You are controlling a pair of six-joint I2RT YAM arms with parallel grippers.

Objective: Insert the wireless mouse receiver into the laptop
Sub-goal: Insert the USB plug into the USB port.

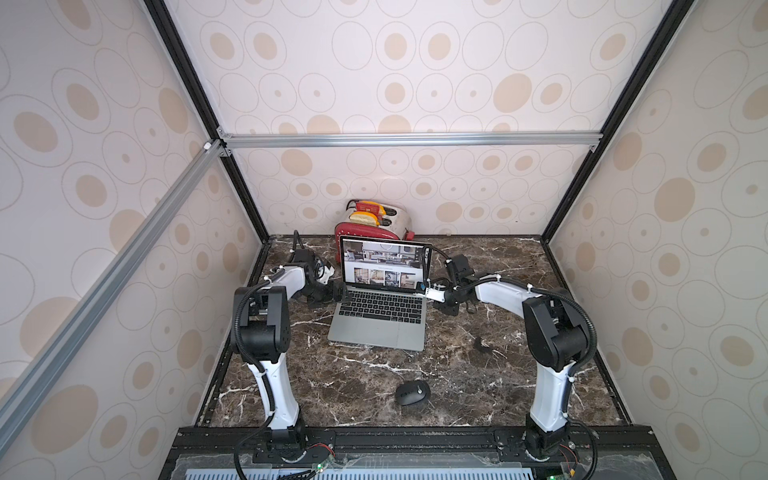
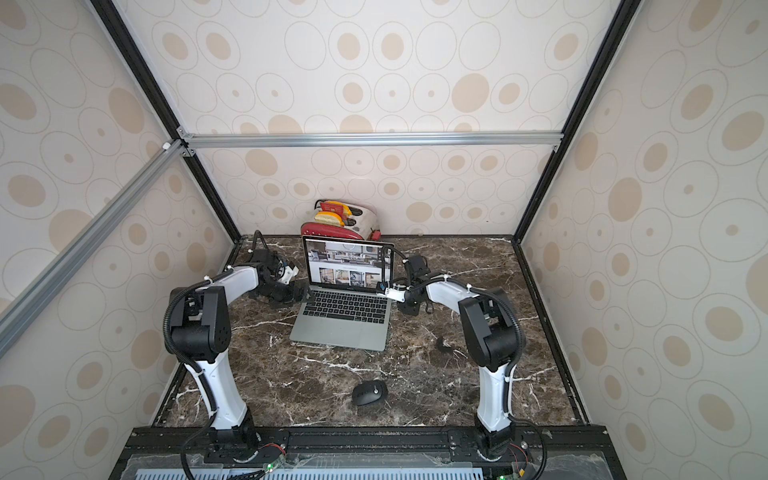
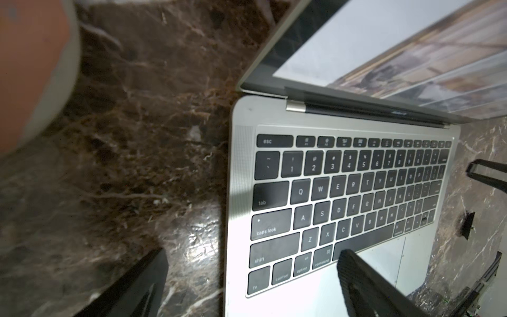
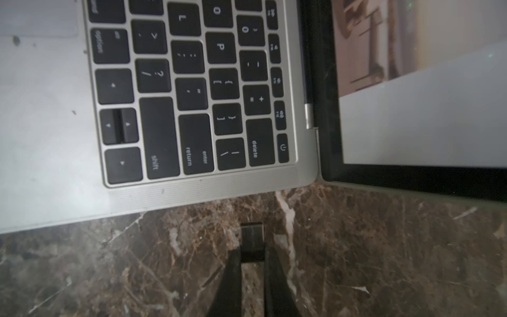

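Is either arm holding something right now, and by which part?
The right pincer grips the small black receiver by its rear end, the front sticking out toward the laptop. The left pincer is open and holds nothing.

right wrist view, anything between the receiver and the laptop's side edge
Nothing visible: only brown marble tabletop lies between the small black receiver, pinched in the right gripper, and the side edge of the slim silver-grey laptop.

Lab test booth — aluminium frame (image 1: 411,139), wallpapered panels (image 1: 415,62)

Words on the laptop (image 3: 354,189) keys (image 4: 192,90)
They say esc, tab, caps lock, shift, delete, return, letters and numbers.
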